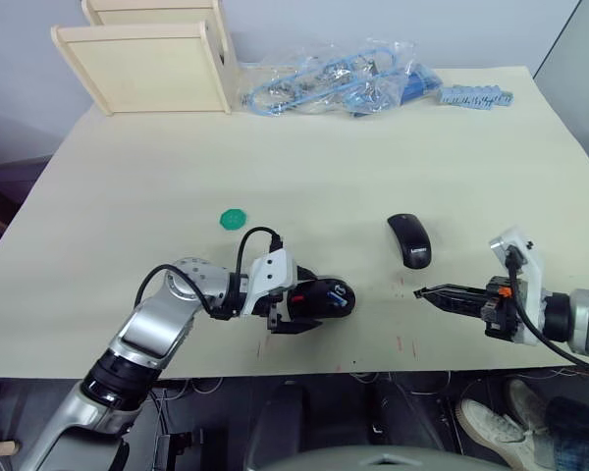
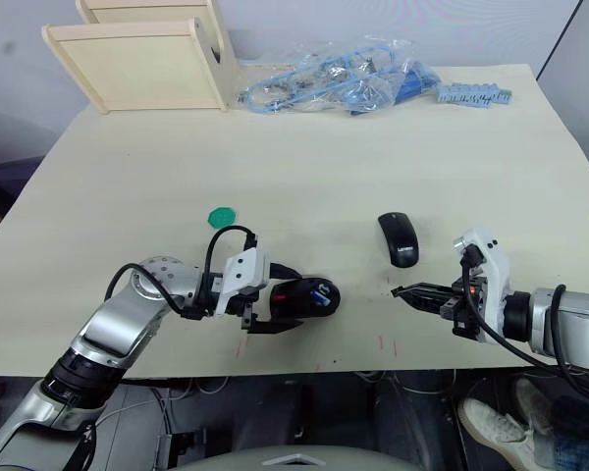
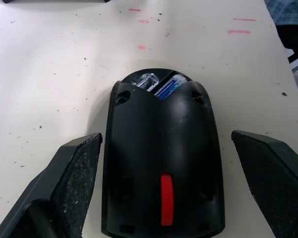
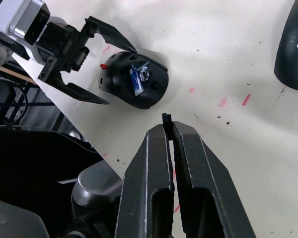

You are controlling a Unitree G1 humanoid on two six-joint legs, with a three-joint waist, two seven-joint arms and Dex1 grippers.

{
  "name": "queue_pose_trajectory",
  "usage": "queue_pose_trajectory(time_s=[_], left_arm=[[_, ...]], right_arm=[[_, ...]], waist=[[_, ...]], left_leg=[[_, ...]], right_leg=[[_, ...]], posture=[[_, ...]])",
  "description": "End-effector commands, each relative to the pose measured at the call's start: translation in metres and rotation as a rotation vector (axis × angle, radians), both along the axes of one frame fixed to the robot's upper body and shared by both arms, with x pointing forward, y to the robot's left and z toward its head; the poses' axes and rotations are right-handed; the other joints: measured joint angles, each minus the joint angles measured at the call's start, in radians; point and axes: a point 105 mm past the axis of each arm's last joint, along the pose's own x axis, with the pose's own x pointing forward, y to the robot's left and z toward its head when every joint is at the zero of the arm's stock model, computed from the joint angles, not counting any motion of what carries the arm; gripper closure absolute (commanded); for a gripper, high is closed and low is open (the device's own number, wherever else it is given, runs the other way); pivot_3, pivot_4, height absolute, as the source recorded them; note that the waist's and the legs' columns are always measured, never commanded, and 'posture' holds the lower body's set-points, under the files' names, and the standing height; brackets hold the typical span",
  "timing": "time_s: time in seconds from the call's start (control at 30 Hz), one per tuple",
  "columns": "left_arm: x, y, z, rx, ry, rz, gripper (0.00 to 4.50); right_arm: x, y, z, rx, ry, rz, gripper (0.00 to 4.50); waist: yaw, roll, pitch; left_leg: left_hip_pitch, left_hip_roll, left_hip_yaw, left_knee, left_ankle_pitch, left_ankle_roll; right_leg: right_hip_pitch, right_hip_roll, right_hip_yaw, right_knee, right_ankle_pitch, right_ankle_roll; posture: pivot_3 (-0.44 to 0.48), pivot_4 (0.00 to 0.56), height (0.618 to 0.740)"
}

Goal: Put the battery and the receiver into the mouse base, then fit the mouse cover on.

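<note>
The mouse base (image 1: 319, 299) lies near the table's front edge, black with a red wheel (image 3: 167, 199). The blue battery (image 4: 135, 79) sits in its open compartment at the end pointing away from my left arm. My left gripper (image 1: 309, 302) is open, one finger on each side of the base, not touching it in the left wrist view. My right gripper (image 1: 422, 292) hovers to the right of the base, shut on a small black piece at its tips, the receiver (image 4: 165, 118). Behind the gap between the two grippers lies the smooth black mouse cover (image 1: 410, 240).
A flat green disc (image 1: 234, 219) lies behind my left arm. At the back stand a wooden rack (image 1: 147, 59), a clear bag of blue parts (image 1: 334, 83) and loose blue pieces (image 1: 471, 96). A person's shoe (image 1: 491, 427) shows below the table's front edge.
</note>
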Motion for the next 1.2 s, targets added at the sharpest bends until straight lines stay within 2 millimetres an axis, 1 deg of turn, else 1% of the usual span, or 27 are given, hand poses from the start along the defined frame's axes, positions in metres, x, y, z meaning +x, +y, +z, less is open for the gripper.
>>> queue_pose_trajectory(time_s=[0.03,0.3,0.33,0.37,0.43,0.63,0.73,0.93,1.03,1.2], left_arm=[[0.003,-0.004,0.007,-0.010,-0.038,-0.015,0.07],[0.005,-0.005,0.005,-0.011,-0.034,-0.019,0.07],[0.005,-0.006,0.004,-0.011,-0.033,-0.020,0.55],[0.005,-0.006,0.004,-0.011,-0.033,-0.020,0.82],[0.005,-0.007,0.004,-0.011,-0.034,-0.021,1.62],[0.006,-0.009,0.005,-0.016,-0.039,-0.013,1.63],[0.010,-0.012,0.006,-0.022,-0.045,0.012,1.63],[0.017,-0.019,0.007,-0.020,-0.057,0.040,1.63],[0.020,-0.026,0.007,-0.021,-0.059,0.043,1.63],[0.025,-0.033,0.006,-0.015,-0.064,0.045,1.63]], right_arm=[[0.000,0.002,0.010,0.010,-0.047,0.005,4.50],[0.002,0.003,0.011,0.011,-0.054,0.001,4.50],[0.002,0.003,0.011,0.010,-0.056,0.001,4.50],[0.002,0.003,0.011,0.010,-0.057,0.003,4.50],[0.003,0.003,0.011,0.007,-0.060,0.005,4.50],[0.005,0.005,0.013,0.006,-0.069,0.011,4.50],[0.008,0.009,0.016,0.006,-0.082,0.024,4.50],[0.015,0.023,0.022,-0.031,-0.105,0.082,4.50],[0.022,0.034,0.025,-0.083,-0.125,0.134,4.50],[0.031,0.044,0.027,-0.168,-0.152,0.196,4.50]], waist=[[0.000,0.000,0.000],[0.000,0.000,0.000],[0.000,0.000,0.000],[0.000,0.000,0.000],[0.000,0.000,0.000],[0.000,0.000,0.000],[0.000,0.000,0.000],[-0.002,0.000,0.000],[-0.001,0.000,0.000],[0.002,0.000,0.000]], left_leg=[[0.000,0.000,0.000,0.000,0.000,0.000],[0.000,0.000,0.000,0.000,0.000,0.000],[0.000,0.000,0.000,0.000,0.000,0.000],[0.000,0.000,0.000,0.000,0.000,0.000],[0.000,0.000,0.000,0.000,0.000,0.000],[0.000,0.000,0.000,0.000,0.000,0.000],[0.000,0.000,0.000,0.001,0.000,0.000],[0.000,0.000,0.000,0.001,0.000,0.000],[0.000,0.000,0.000,0.001,0.000,0.000],[-0.001,0.000,-0.001,0.002,0.000,0.000]], right_leg=[[0.000,0.000,0.000,0.000,0.000,0.000],[0.000,0.000,0.000,0.000,0.000,0.000],[0.000,0.000,0.000,0.000,0.000,0.000],[0.000,0.000,0.000,0.000,0.000,0.000],[0.000,0.000,0.000,0.000,0.000,0.000],[0.000,0.000,0.000,0.000,0.000,0.000],[0.000,0.000,0.000,0.000,0.000,0.000],[0.000,0.000,0.000,0.001,0.000,0.000],[0.000,0.000,0.000,0.001,0.000,0.000],[0.000,0.000,-0.001,0.001,0.000,0.000]], posture=[[0.000,0.150,0.740],[0.000,0.150,0.740],[0.000,0.150,0.740],[0.000,0.150,0.740],[0.000,0.150,0.740],[0.000,0.150,0.740],[0.000,0.150,0.740],[0.000,0.150,0.740],[0.000,0.150,0.740],[0.000,0.150,0.740]])
